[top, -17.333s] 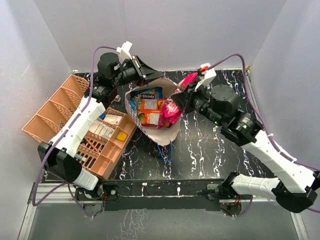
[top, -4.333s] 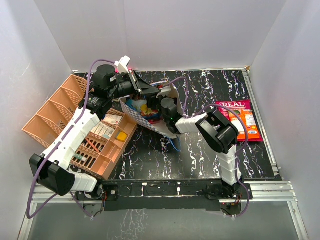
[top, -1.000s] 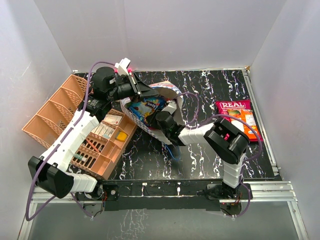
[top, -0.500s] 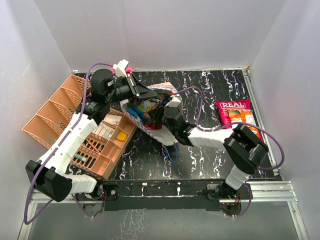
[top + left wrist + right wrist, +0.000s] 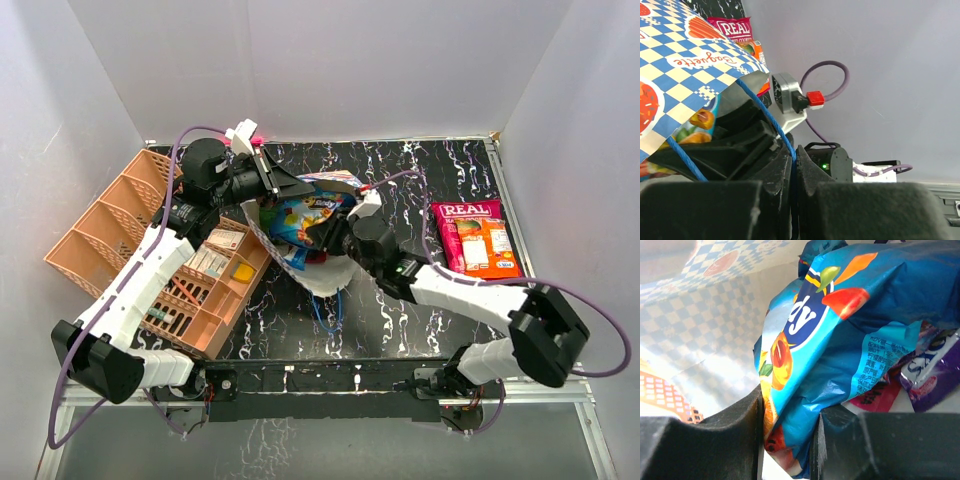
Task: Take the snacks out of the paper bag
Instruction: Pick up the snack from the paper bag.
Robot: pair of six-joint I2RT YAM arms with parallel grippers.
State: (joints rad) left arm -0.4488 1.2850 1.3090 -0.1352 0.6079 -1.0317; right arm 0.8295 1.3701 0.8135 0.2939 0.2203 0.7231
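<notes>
Fingers (image 5: 700,440) of the right end effector (image 5: 787,437) are clamped on the lower edge of a blue packet (image 5: 850,325) printed with fruit. The packet bulges out above the jaws. Just beside it on the right lie a purple packet (image 5: 935,372) and a magenta wrapper (image 5: 871,399), with the chequered inner wall of the paper bag (image 5: 322,278) to the left.

From above, the bag lies tipped near the middle of the worktop (image 5: 420,170), a little toward the far edge. Its mouth is held wide and the right arm reaches into it from the near right. The blue packet fills most of the opening.

The left end effector (image 5: 794,167) has its fingers pressed together on the bag's thin blue cord handle (image 5: 762,112), at the far-left side of the bag's rim. A peach basket (image 5: 110,215) stands along the left edge, close to the bag.

Well apart from the bag, a magenta packet (image 5: 466,211) and an orange packet (image 5: 487,250) lie flat by the right edge, toward the far right corner. The two are touching.
</notes>
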